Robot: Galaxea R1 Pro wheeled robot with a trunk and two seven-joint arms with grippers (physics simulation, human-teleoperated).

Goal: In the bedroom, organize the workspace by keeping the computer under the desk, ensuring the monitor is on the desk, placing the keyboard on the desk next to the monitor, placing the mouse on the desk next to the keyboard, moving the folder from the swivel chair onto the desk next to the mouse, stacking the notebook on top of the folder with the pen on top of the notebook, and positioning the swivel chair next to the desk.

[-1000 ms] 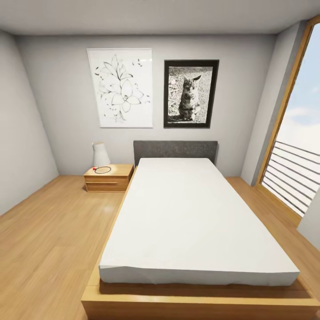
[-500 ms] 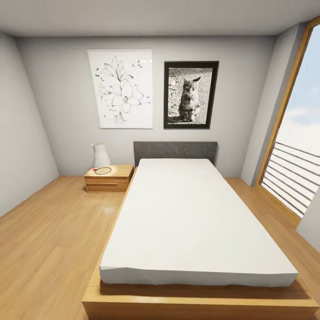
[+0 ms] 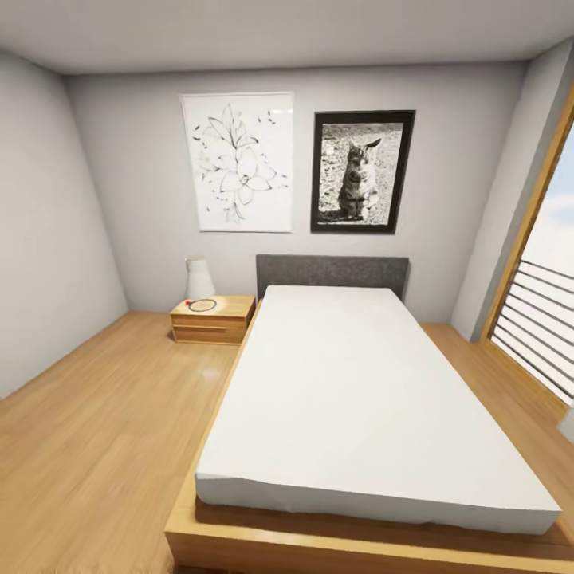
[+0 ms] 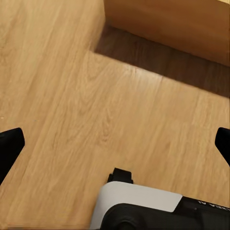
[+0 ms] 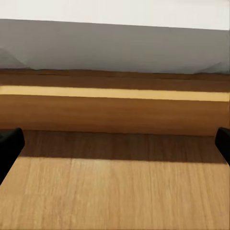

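The left gripper point(image 4: 115, 143) is seen with its two black fingertips point(image 4: 9, 143) spread wide at opposite edges of the left wrist view, released and with nothing between them; only light wood plank floor point(image 4: 86, 96) lies below, with the robot's white and black body part point(image 4: 139, 206) near it and a wooden bed frame point(image 4: 182, 24) casting a shadow beyond. The right gripper point(image 5: 115, 141) is likewise held apart, its dark fingertips point(image 5: 9, 143) set at the two sides of the right wrist view and empty; the floor is seen beneath it, and just ahead the side of the bed frame and the white mattress edge point(image 5: 115, 12) above it.

From the head view, the bedroom is shown: a bed with a white mattress point(image 3: 359, 383) on a wooden frame point(image 3: 319, 550), a dark grey headboard point(image 3: 331, 275) against the grey wall, and a wooden nightstand point(image 3: 211, 319) beside it bearing a white lamp point(image 3: 199, 277). A flower drawing point(image 3: 237, 163) and a framed cat picture point(image 3: 363, 171) are hung on the wall. A tall window with railing point(image 3: 542, 319) is placed at the right.
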